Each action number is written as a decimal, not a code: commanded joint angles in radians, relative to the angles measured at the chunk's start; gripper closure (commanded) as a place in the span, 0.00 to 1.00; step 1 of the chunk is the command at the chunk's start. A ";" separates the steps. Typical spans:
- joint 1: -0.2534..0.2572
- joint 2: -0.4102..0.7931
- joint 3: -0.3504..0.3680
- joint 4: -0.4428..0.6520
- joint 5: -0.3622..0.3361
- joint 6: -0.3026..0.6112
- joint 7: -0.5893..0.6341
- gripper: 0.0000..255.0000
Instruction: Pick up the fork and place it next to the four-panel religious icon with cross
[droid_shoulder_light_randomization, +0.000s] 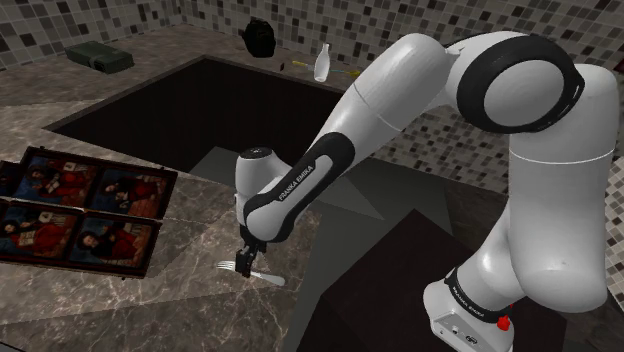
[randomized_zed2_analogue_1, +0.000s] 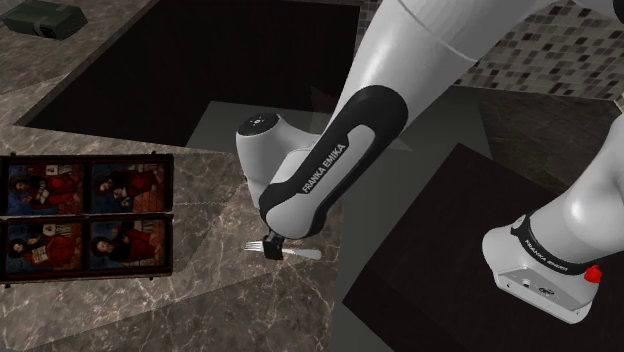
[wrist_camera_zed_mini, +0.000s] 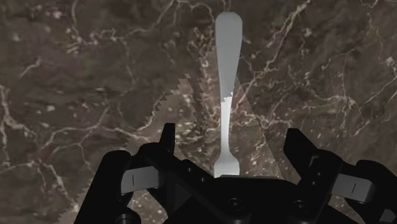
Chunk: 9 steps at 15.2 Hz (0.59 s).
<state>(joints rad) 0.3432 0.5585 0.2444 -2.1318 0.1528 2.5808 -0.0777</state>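
Hand (droid_shoulder_light_randomization: 244, 262), fingers (wrist_camera_zed_mini: 168, 139) spread, straddles the fork (droid_shoulder_light_randomization: 268, 277) at the shoulder view's lower centre; seemingly the grasping step, so closing should follow.

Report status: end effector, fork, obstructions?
End effector open, straddling fork, not touching. Fork flat on marble counter, apart from four-panel icon. Only bare counter between them.
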 joint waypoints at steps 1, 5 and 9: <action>0.007 0.028 -0.002 0.008 -0.003 0.022 0.001 0.00; 0.020 0.084 -0.007 0.019 -0.008 0.067 0.004 0.00; 0.020 0.084 -0.007 0.019 -0.008 0.067 0.004 0.00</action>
<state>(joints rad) 0.3633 0.6414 0.2375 -2.1135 0.1452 2.6475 -0.0742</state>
